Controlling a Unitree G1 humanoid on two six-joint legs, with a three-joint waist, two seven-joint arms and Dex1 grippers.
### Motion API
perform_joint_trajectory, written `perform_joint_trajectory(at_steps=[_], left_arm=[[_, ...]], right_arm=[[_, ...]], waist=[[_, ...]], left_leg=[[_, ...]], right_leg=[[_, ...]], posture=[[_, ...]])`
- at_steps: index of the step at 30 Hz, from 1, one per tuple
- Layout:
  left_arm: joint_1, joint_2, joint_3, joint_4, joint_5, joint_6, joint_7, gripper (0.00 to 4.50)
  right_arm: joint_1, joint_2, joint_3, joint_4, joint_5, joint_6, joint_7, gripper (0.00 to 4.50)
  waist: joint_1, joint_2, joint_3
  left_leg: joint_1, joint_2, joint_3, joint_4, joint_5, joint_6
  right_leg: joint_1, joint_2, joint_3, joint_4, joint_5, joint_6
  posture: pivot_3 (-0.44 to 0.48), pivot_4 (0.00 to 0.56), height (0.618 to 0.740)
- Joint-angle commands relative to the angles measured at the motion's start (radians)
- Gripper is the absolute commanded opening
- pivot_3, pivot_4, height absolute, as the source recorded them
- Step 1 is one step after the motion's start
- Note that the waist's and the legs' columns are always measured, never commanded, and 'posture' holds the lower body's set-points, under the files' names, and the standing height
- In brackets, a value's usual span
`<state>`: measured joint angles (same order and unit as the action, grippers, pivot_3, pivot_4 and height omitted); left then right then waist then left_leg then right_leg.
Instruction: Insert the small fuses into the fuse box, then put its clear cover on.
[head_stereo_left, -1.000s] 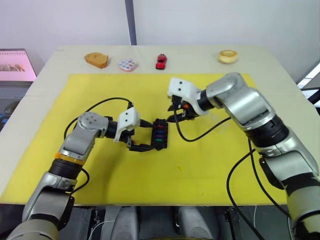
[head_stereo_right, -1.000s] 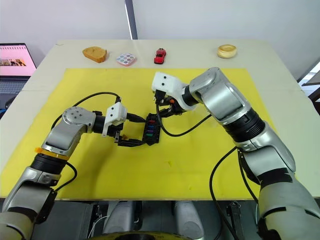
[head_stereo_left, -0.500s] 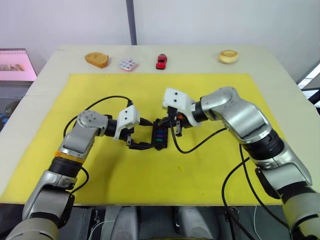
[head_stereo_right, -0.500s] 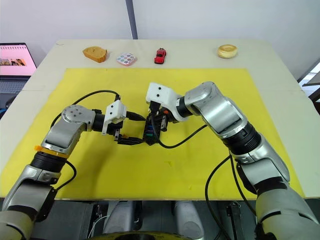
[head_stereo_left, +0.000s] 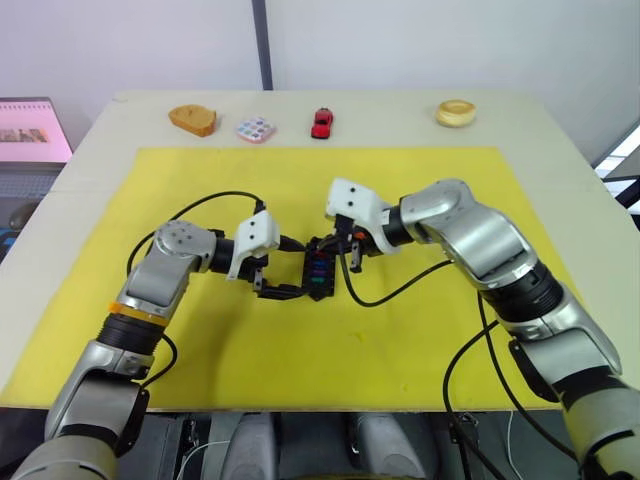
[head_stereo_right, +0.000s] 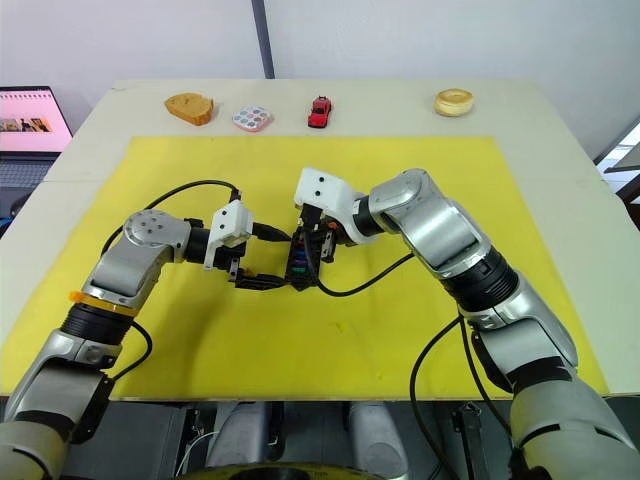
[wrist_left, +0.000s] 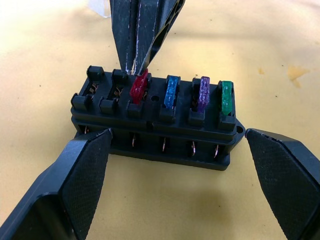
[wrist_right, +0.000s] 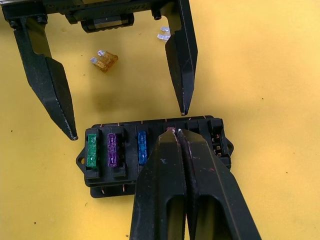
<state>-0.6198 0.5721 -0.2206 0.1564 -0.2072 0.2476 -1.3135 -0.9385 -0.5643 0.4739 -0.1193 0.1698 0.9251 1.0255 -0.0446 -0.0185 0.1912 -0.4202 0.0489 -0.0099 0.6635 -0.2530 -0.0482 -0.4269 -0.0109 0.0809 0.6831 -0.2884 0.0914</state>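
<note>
The right hand pinched a small red blade fuse into the black slotted fuse box; the released left hand flanked it, an amber fuse lying just beyond.

Red fuse mostly masked by right gripper tips; fuse box slots unreadable from head views; laptop cropped at frame edge.

Yellow mat spreads under and around both grippers, lying on a beige table. Along the table's far edge, well beyond the grippers: tan wooden block, white tile with pastel dots, red toy car, round wooden ring. Laptop with pink screen sits off the table, far out past the left gripper.
</note>
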Motion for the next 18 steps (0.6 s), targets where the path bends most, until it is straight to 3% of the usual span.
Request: perform_joint_trajectory(at_steps=[1,18], left_arm=[[-0.016,0.012,0.017,-0.009,-0.007,-0.019,-0.001,4.5],[-0.039,0.019,0.023,0.023,-0.006,-0.033,0.004,4.5]], right_arm=[[-0.002,0.004,0.001,-0.008,-0.003,-0.016,0.002,0.06],[0.008,-0.011,0.05,0.024,-0.039,-0.05,0.011,0.06]], waist=[[0.0,0.0,0.0],[0.0,0.0,0.0]], left_leg=[[0.0,0.0,0.0,0.0,0.0,0.0],[0.0,0.0,0.0,0.0,0.0,0.0]], right_leg=[[0.0,0.0,0.0,0.0,0.0,0.0],[0.0,0.0,0.0,0.0,0.0,0.0]], posture=[[0.0,0.15,0.74],[0.0,0.15,0.74]])
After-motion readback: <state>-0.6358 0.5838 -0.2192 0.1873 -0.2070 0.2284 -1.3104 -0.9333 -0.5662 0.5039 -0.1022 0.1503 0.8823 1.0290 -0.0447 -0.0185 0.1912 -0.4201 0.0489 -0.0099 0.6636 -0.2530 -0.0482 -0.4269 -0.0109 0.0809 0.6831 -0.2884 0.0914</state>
